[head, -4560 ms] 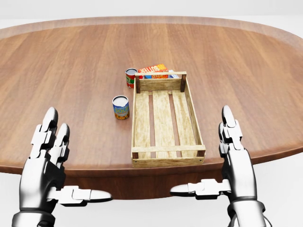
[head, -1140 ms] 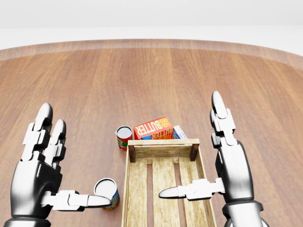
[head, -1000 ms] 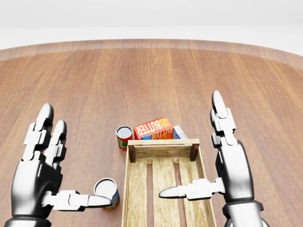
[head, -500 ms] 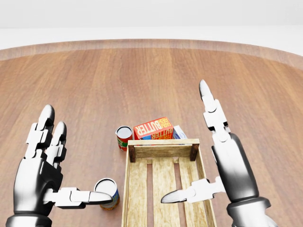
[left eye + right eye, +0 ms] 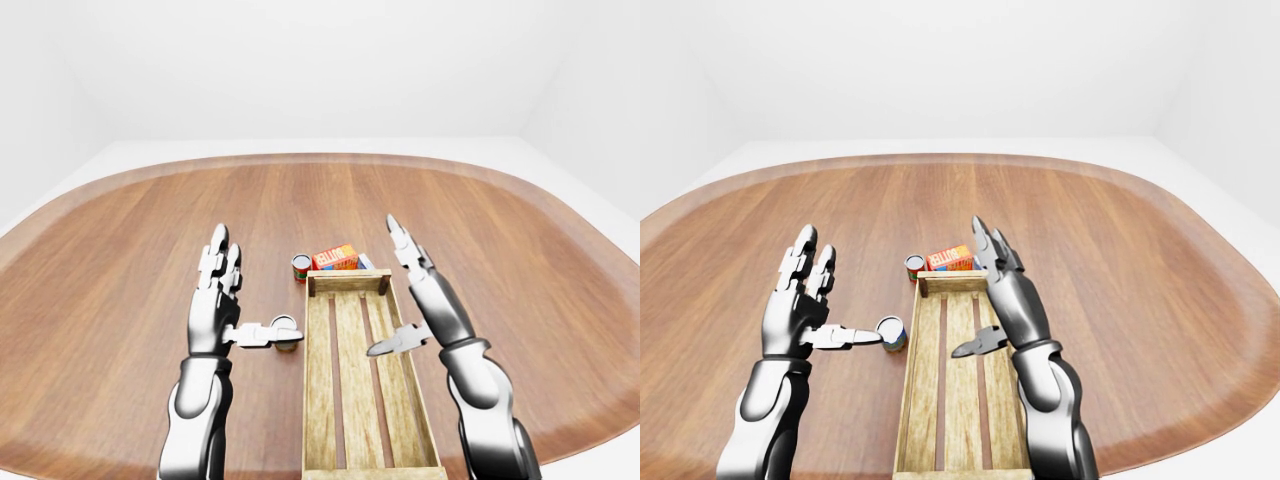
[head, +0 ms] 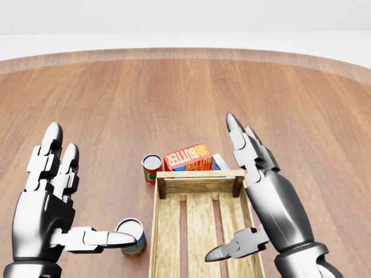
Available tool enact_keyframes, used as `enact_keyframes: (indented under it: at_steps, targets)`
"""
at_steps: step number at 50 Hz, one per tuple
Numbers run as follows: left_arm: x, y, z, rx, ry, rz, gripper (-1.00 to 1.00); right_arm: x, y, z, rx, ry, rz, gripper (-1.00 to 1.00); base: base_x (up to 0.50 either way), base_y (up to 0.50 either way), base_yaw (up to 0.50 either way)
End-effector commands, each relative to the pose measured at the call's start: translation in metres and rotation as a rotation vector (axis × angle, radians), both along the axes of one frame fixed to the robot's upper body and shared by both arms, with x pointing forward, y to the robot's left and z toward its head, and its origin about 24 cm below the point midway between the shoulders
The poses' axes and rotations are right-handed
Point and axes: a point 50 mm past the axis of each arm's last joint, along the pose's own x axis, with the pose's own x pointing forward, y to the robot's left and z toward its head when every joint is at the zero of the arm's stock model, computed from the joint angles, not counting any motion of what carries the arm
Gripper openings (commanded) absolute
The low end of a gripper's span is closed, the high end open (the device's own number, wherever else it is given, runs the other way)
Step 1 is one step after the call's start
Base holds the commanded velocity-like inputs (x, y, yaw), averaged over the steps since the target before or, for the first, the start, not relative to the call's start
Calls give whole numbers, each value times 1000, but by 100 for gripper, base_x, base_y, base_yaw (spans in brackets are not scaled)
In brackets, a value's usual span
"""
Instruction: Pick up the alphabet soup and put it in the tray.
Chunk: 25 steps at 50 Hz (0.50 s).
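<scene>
Lower left of the head view: small upright cylindrical alphabet soup can with blue-and-yellow label (image 6: 133,237), standing on the brown wooden bench (image 6: 116,116) just left of the slatted wooden tray (image 6: 199,180), at the open left hand's (image 6: 55,215) thumb tip; open right hand (image 6: 261,197) hovers over the tray, farther off.
</scene>
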Motion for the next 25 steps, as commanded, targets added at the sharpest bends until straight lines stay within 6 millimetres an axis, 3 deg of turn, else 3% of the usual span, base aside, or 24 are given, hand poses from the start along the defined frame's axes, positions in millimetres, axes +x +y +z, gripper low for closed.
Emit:
enact_keyframes:
  at_steps: [1,10,25]
  targets:
    - [0,0,0,-4,-2,-1,100,-6,-11,5,-44,-5,-35,99,0,0,0]
    - [0,-1,-2,1,9,-7,100,-14,-27,5,6,12,-66,98,0,0,0]
    - [-3,-3,1,9,-3,-21,100,-13,-24,1,1,27,-61,98,0,0,0]
